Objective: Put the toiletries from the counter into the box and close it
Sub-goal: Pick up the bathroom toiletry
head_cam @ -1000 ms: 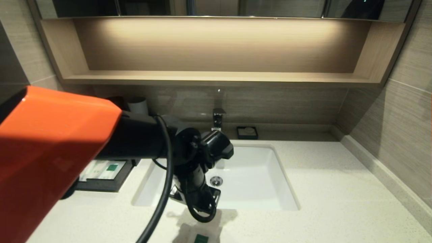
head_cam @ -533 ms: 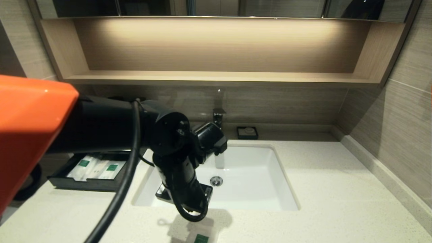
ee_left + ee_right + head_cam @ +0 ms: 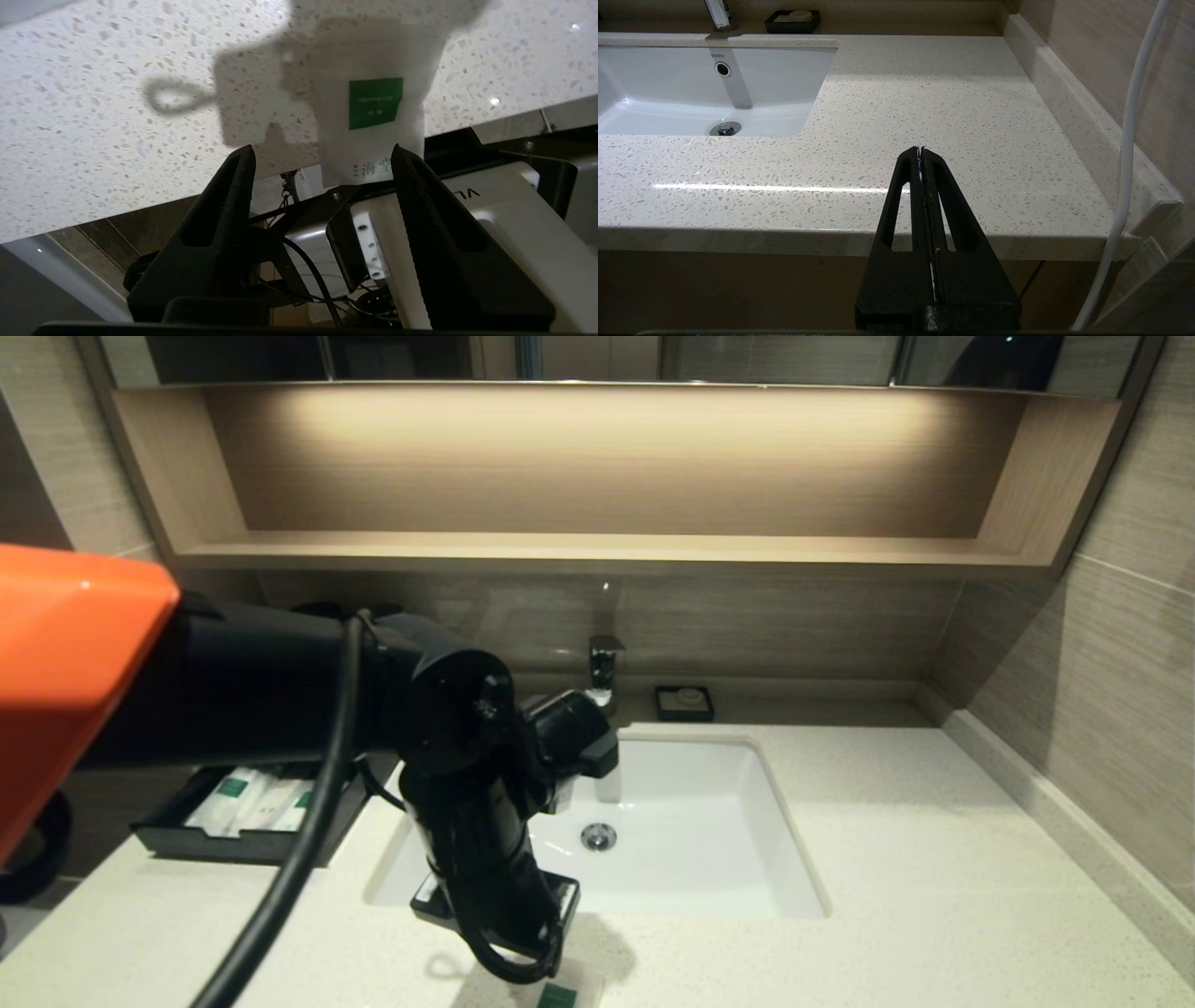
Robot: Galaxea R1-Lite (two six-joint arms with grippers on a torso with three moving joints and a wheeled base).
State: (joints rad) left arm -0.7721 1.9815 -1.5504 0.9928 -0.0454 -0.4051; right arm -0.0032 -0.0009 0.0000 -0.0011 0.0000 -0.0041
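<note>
The left gripper point(image 3: 322, 156) has risen a little and moved toward the counter's point(image 3: 887, 859) front edge since a second ago, jaws now spread wide above the small packet point(image 3: 373, 112), apparently not touching it. Two packets point(image 3: 252, 798) lie in the box's point(image 3: 233, 845) open drawer. The right gripper point(image 3: 920, 151) hangs pressed together, parked.

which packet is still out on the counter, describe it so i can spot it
Start at the white sink and come to the counter's near edge. The small squarish packet with a green label lies there, overhanging the edge, below the open left end effector. The other packets lie in the black drawer.
</note>
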